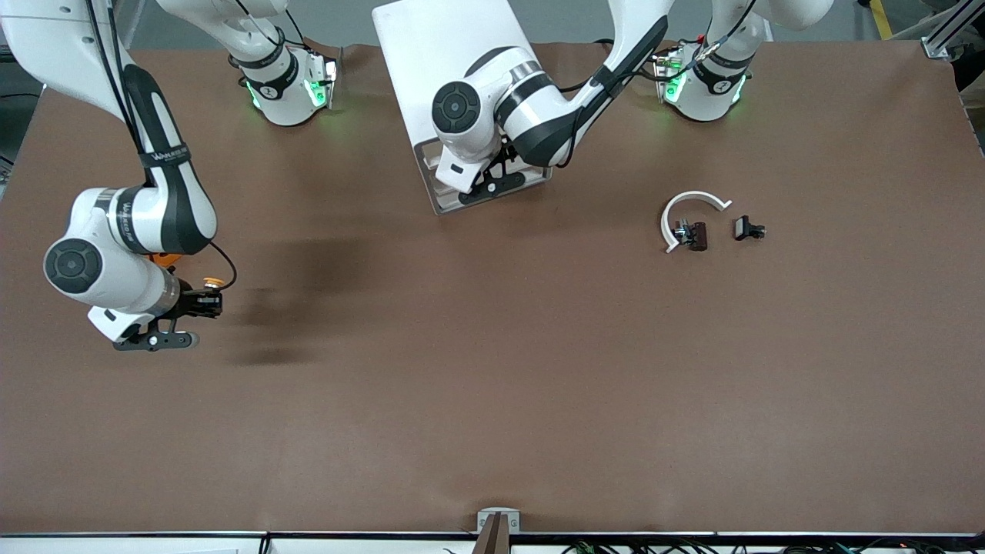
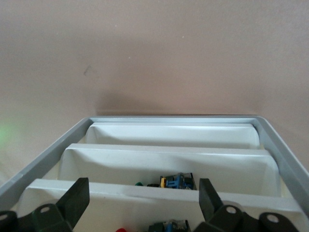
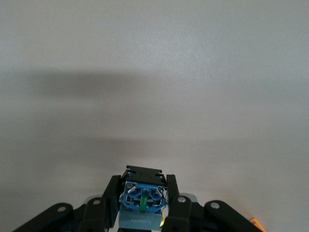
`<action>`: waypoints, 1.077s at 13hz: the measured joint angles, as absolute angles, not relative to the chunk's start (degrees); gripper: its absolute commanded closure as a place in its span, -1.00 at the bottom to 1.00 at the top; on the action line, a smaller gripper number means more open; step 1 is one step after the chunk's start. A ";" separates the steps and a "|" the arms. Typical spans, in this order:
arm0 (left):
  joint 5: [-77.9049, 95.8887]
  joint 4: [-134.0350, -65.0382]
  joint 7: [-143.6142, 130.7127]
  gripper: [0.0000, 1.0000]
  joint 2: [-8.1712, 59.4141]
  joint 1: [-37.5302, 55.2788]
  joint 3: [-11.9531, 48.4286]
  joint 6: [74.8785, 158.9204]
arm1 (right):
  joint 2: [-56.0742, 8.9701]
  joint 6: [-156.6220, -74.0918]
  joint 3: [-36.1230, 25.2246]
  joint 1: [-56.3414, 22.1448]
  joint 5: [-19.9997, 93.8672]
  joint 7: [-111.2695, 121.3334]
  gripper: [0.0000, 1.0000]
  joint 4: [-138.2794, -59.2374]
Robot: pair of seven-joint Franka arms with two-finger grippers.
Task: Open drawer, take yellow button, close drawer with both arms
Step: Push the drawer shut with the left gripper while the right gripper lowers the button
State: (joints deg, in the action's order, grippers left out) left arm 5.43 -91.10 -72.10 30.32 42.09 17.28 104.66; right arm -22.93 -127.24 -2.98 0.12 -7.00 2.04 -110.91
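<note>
Button [image 3: 143, 199] is clamped between the fingers of the right claw [image 1: 202, 302], which hangs over bare counter [image 1: 492, 400] toward the right arm's end, well apart from the drawer [image 2: 170, 153]; by my judgement it is carried clear so the drawer can be shut. Left claw [image 2: 142, 203] stands with fingers apart over the open drawer, whose compartments hold small parts, apparently placed to push it closed.

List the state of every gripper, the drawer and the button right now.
Right gripper: shut on the button, over bare table near the right arm's end.
Button: held off the table.
Left gripper: open, over the drawer.
Drawer: open, small parts in its compartments.
</note>
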 measured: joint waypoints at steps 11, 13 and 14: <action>2.94 -91.42 -71.98 -1.00 30.33 41.66 17.01 104.76 | -31.65 -134.02 -2.97 1.11 -8.21 2.10 0.64 -108.61; -1.33 -90.56 -71.88 -1.00 30.34 38.53 16.52 104.97 | -32.75 -134.99 -2.97 1.31 -8.21 2.10 0.62 -108.14; -3.24 -89.83 -71.72 -1.00 30.34 36.34 16.42 105.01 | -33.17 -135.36 -2.97 1.54 -8.21 2.11 0.59 -108.02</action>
